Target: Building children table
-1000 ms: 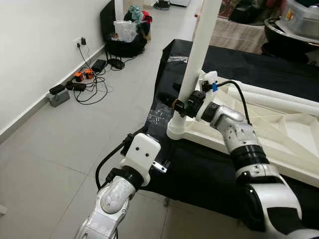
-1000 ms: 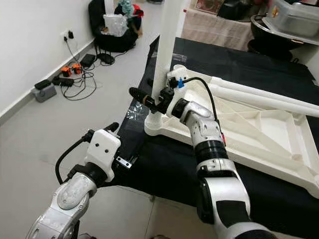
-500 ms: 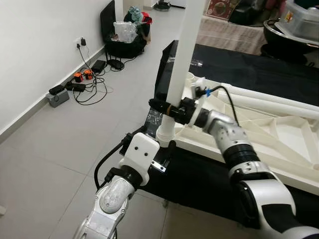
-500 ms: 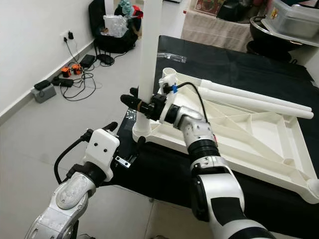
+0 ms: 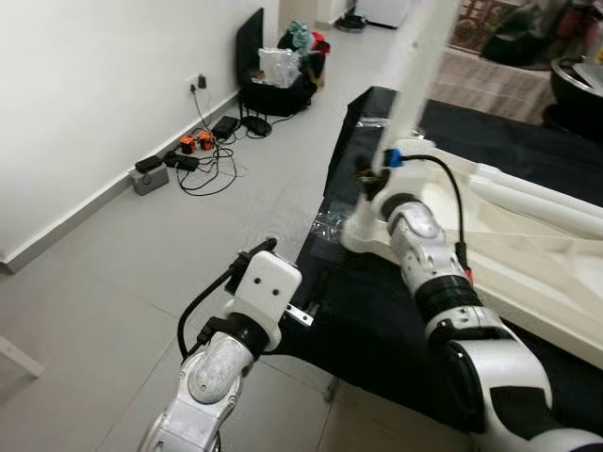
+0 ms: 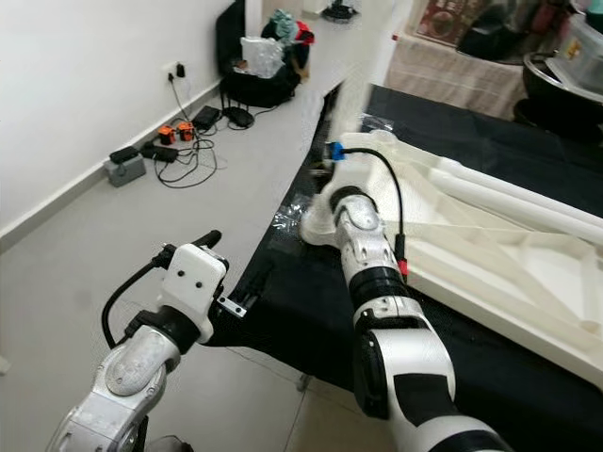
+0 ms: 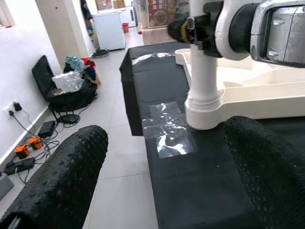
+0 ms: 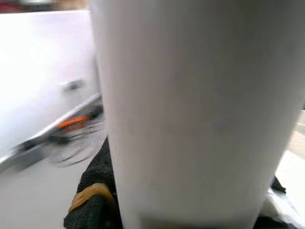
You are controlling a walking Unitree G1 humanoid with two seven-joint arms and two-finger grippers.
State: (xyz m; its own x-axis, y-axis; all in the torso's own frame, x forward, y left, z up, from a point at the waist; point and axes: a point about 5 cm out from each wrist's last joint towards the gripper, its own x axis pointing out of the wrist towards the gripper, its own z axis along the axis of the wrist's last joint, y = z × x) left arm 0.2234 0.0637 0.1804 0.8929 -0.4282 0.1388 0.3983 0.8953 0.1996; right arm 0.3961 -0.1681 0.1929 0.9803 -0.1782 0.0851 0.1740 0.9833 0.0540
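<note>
Leg point(image 7: 202, 71) of the children's table stands upright in its corner socket point(image 7: 205, 112), with the right jaws point(image 5: 369, 179) clenched around it low down, just above the collar. In the right wrist view the white tube sits hard against the camera, with one black finger point(image 8: 97, 191) pressed on its side — a grip that low probably serves to steady or seat the leg rather than to carry it.

The tabletop point(image 5: 528, 254) lies upside down at the centre right of the left eye view, ribbed underside up, so the sockets face upward and a leg can go in from above. The held leg is at its near left corner, rising blurred toward the top of the frame. More loose white legs point(image 6: 528, 202) lie across the tabletop in the upper right, within reach for the other corners.

All this rests on a low bench covered by a black cloth point(image 5: 377, 320), with clear tape point(image 7: 167, 126) stuck on the cloth beside the socket — apparently to hold the cover in place.

The left jaws point(image 7: 162, 167) are released, the two black fingers spread wide and hovering off the near edge of the bench, aimed at the socket, as though waiting to brace it.

Across the grey floor, in the upper left, a tangle of cables and chargers point(image 5: 193, 151) and a dark bag point(image 5: 278, 80) sit by the wall.
</note>
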